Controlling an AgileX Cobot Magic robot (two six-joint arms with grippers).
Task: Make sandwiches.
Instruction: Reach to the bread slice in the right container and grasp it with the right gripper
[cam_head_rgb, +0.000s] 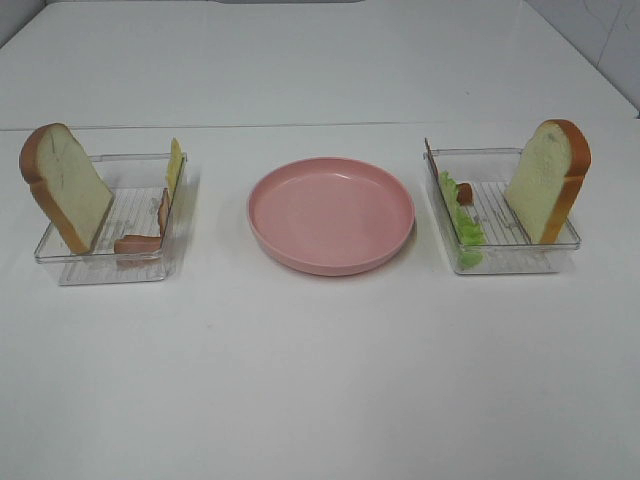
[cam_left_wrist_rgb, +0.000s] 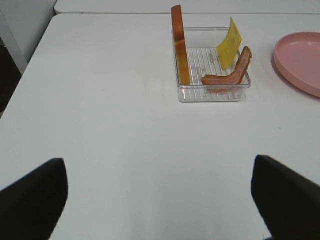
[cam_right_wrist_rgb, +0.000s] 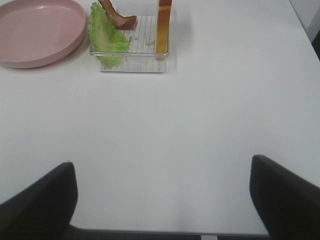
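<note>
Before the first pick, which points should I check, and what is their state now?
1. Round pink plate holds nothing: ok.
2. Left gripper open, holding nothing: ok.
3. Right gripper open, holding nothing: ok.
4. White bread slice with orange-brown crust leans in the left clear plastic tray, beside thin yellow cheese and brown bacon strip: ok.
5. Second bread slice stands in the right clear tray with ruffled green lettuce: ok.
6. Grip width fits the thick slice: cannot tell.
</note>
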